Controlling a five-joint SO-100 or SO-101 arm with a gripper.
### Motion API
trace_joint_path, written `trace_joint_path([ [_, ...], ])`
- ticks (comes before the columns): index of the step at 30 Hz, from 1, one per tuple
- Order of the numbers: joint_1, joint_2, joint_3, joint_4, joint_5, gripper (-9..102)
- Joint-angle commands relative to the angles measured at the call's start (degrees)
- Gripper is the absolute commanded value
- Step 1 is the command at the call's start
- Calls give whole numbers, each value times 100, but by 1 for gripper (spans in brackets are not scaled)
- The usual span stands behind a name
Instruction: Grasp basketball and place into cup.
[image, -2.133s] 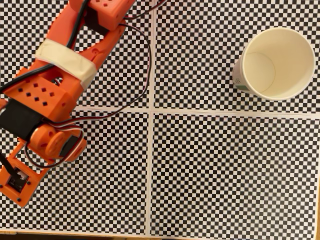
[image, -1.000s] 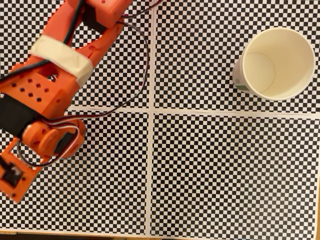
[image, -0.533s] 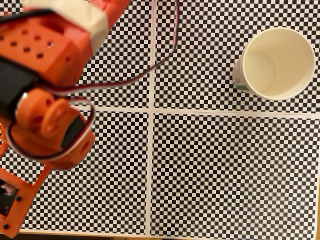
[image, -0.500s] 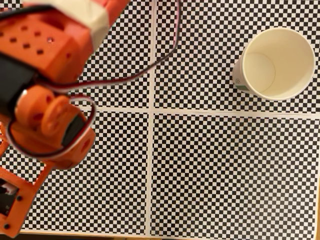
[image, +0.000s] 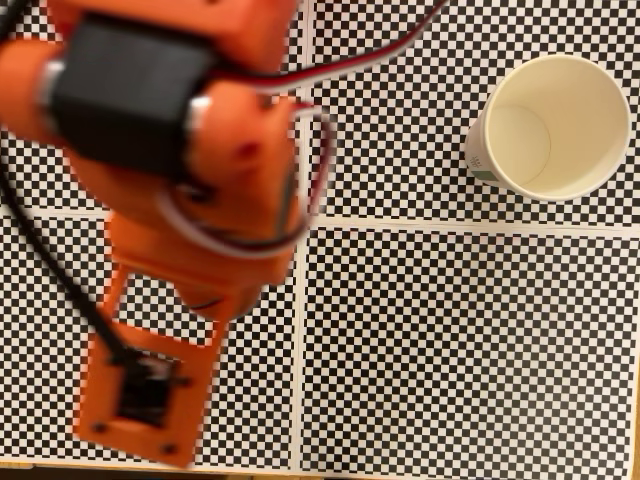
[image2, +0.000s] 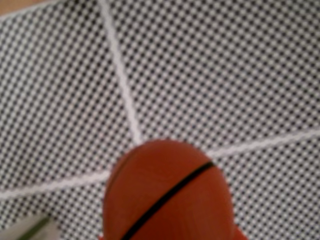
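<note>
Only wrist view clearly shows basketball (image2: 167, 197), close to lens, fixed view shows cup (image: 553, 125), jaws' state unclear

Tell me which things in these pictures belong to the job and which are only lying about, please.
Belonging to the job:
- basketball, close to the wrist camera
- paper cup, upright, nothing inside
- orange arm; its hand is partly visible

Only lying about:
- checkered mat, merely the surface underneath
- nothing else visible
</note>
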Motion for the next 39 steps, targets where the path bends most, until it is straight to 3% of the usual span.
trace_joint_path([
  [1, -255, 510, 202, -18, -9, 0],
  [39, -3032, 2944, 2364, -26, 1828, 0],
])
